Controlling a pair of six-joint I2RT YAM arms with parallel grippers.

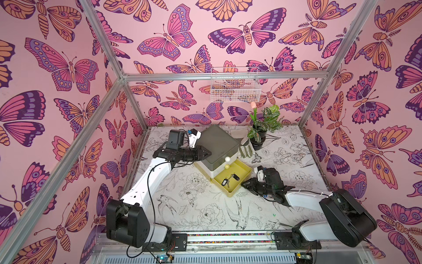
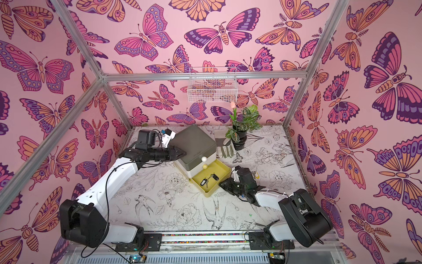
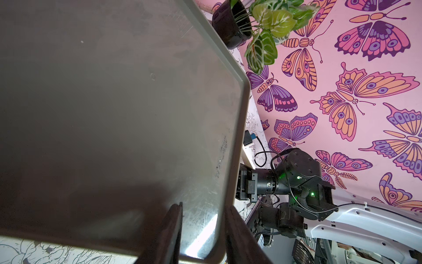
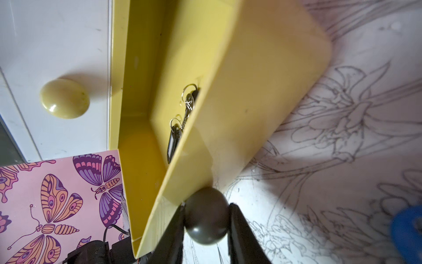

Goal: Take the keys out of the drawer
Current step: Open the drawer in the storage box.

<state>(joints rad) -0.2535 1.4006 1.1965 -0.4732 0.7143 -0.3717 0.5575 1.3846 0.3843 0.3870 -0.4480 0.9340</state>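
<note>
- right fingers point(image 4: 206, 206) are clamped on the dark knob point(image 4: 206, 219) of the yellow drawer point(image 4: 251, 91); nothing else held.
- drawer stands pulled well out of the cabinet point(image 1: 217, 141). The keys point(image 1: 225, 182) lie flat on its floor, two bunches with dark tags, close together.
- left fingers point(image 3: 204, 205) are only narrowly apart, resting at the rim of the cabinet top with nothing visibly gripped. Looks like bracing.
- handling, my read: keys are light, rigid and loose on their rings. They'll swing when lifted and may skate on smooth plastic. Blades lie too flat to pinch, so go for a tag point(image 4: 173, 141): thicker, straight sides.
- edges: drawer walls are low but upright. The bunch toward the left arm lies close to a side wall, so a tighter fit; the other has more floor around it. Cabinet front rises at the drawer's inner end.
- room: open above the drawer, bare table point(image 1: 194, 205) in front for a drop. Plant point(image 1: 258, 137) well behind, no issue.
- right fingers must leave the knob before any reach.
</note>
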